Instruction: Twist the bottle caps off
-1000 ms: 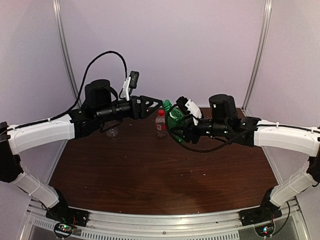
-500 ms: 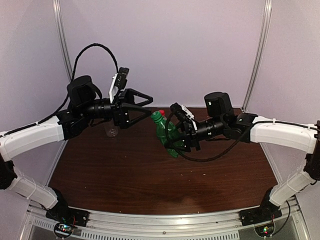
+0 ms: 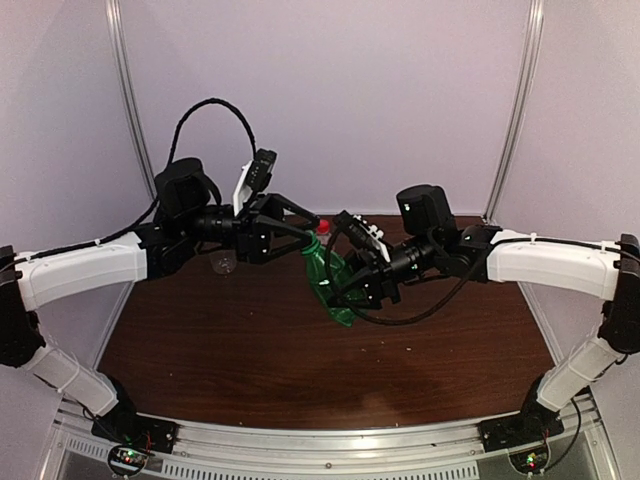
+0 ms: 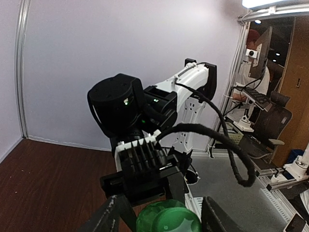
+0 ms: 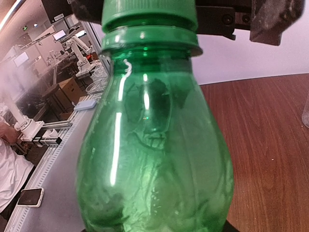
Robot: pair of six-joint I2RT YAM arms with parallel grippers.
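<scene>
Above the far half of the dark brown wooden counter (image 3: 250, 370), about midway between its left and right edges, a green plastic bottle (image 3: 328, 275) with a rounded body is held in the air, off the surface. The right claw (image 3: 347, 285) pinches the bottle around its body from the right-edge side. The bottle is tilted. Its long axis runs from the base, low and toward the right edge, up to the neck, which leans toward the left edge. On the neck sits the round green plastic screw cap (image 3: 316, 238), in place and not lifted off. The left claw (image 3: 311, 230) faces the cap from the left-edge side, roughly in line with that axis. In its wrist view the cap top sits low in the middle, with the two dark fingers (image 4: 108, 217) spread on either side and not visibly pressed onto it. The left arm is the one placed to turn the cap. The coming move likely calls for that claw to close squarely on the cap's rim, then twist while the right claw holds the body. A speck of red (image 3: 322, 224) shows just behind the cap, the red cap of a small clear bottle. A small clear plastic bottle (image 3: 224, 262) stands toward the far left corner, under the left arm.
</scene>
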